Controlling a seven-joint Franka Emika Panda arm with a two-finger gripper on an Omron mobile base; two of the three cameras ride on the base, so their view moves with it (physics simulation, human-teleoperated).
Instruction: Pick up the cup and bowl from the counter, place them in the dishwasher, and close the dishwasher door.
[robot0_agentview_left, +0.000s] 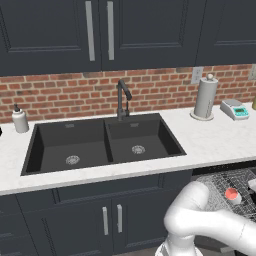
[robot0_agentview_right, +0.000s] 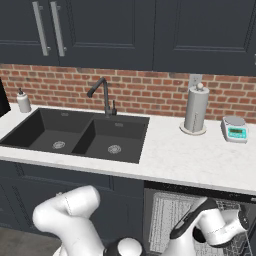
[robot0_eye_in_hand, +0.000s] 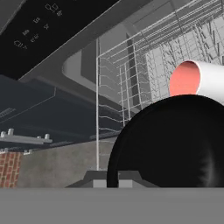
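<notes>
The black bowl (robot0_eye_in_hand: 170, 144) looms large and close in the hand view, its rim between the fingertips of my gripper (robot0_eye_in_hand: 113, 180), which is shut on it. Just beyond it the cup (robot0_eye_in_hand: 192, 78), red inside and pale outside, lies on its side in the wire rack (robot0_eye_in_hand: 131, 74). From the left base view the cup (robot0_agentview_left: 231, 194) is a red spot in the dishwasher (robot0_agentview_left: 225, 181) rack under the counter (robot0_agentview_left: 210, 142). The dishwasher (robot0_agentview_right: 170, 215) stands open, and my white forearm reaches low over its rack. The dishwasher door (robot0_eye_in_hand: 39, 26) hangs open, its control marks showing.
A black double sink (robot0_agentview_left: 105, 142) with a faucet (robot0_agentview_left: 122, 97) is cut into the counter. A soap bottle (robot0_agentview_left: 20, 120) stands at the far left. A paper towel roll (robot0_agentview_left: 205, 97) and a white-and-teal scale (robot0_agentview_left: 235, 109) stand at the right. Dark cabinets run above and below.
</notes>
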